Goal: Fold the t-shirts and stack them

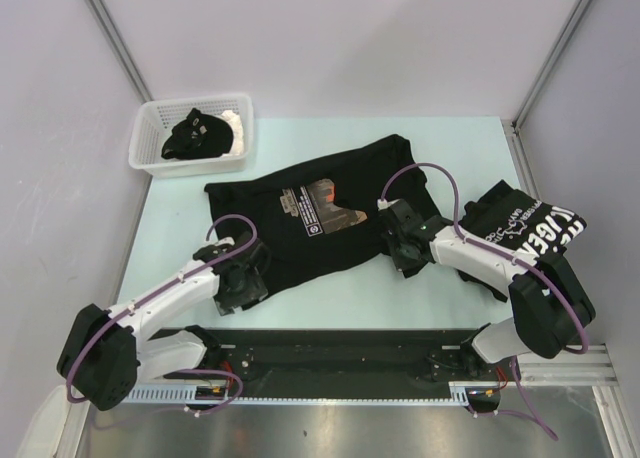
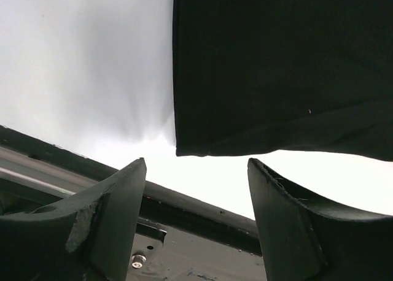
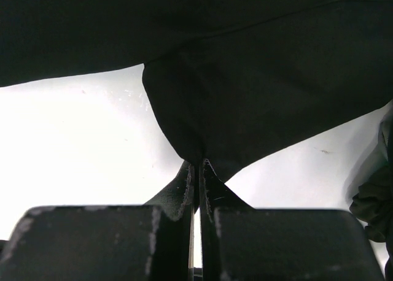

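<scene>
Two shirts out, neither folded, nothing stacked.
Top view: printed t-shirt (image 1: 270, 228) flat on counter (image 1: 460, 158); lettered t-shirt (image 1: 530, 228) crumpled at right.
Left wrist: left end effector (image 2: 196, 170) spread, near hem corner.
Right wrist: right end effector (image 3: 198, 167) pinching printed t-shirt's edge.

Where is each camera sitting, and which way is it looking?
Top external: high behind the robot, looking down at the table; left gripper and right gripper show.
Left wrist: on that wrist, facing the printed t-shirt edge; open fingers show.
Right wrist: on that wrist, facing the same shirt; shut fingers pinch it.
Shared: all three see the printed t-shirt.
</scene>
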`<state>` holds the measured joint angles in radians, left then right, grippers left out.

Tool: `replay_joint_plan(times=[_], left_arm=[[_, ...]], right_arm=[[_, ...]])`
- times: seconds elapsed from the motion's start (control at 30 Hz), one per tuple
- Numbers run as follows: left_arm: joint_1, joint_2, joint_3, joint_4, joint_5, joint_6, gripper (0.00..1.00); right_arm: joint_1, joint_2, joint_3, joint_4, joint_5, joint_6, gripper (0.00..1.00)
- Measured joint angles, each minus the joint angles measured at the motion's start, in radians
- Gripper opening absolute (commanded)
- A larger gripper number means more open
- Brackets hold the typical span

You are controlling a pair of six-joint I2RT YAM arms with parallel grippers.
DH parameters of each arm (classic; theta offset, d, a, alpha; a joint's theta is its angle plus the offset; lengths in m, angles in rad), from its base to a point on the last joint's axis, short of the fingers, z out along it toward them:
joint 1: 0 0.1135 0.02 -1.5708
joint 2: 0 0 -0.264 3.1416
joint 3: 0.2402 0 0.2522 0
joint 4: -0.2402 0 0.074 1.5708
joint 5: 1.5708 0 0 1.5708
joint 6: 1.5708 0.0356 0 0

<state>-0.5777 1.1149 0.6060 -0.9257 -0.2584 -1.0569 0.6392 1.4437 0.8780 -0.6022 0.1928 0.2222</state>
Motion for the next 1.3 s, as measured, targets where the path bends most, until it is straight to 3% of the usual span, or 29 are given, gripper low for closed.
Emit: replay_joint_plan(times=[0.43, 0.63, 0.73, 1.1, 1.3], left_arm=[[0.000, 0.050, -0.048, 0.104, -0.011, -0.008, 0.64], [-0.002, 0.045, -0.061, 0.148, 0.008, -0.017, 0.37], [-0.003, 0.043, -0.065, 0.174, 0.014, -0.023, 0.02], [-0.003, 0.035, -0.018, 0.142, -0.016, -0.014, 0.00], [0.017, 0.115, 0.291, 0.063, -0.137, 0.067, 0.00]], right_arm=[[0.000, -0.006, 0.000, -0.015, -0.021, 0.000, 0.00], [0.000, -0.032, 0.000, -0.017, -0.045, -0.005, 0.00], [0.000, -0.036, 0.000, -0.018, -0.056, -0.007, 0.00], [-0.023, -0.044, 0.058, -0.047, -0.017, -0.035, 0.00], [-0.136, -0.053, 0.198, -0.046, 0.034, -0.093, 0.00]])
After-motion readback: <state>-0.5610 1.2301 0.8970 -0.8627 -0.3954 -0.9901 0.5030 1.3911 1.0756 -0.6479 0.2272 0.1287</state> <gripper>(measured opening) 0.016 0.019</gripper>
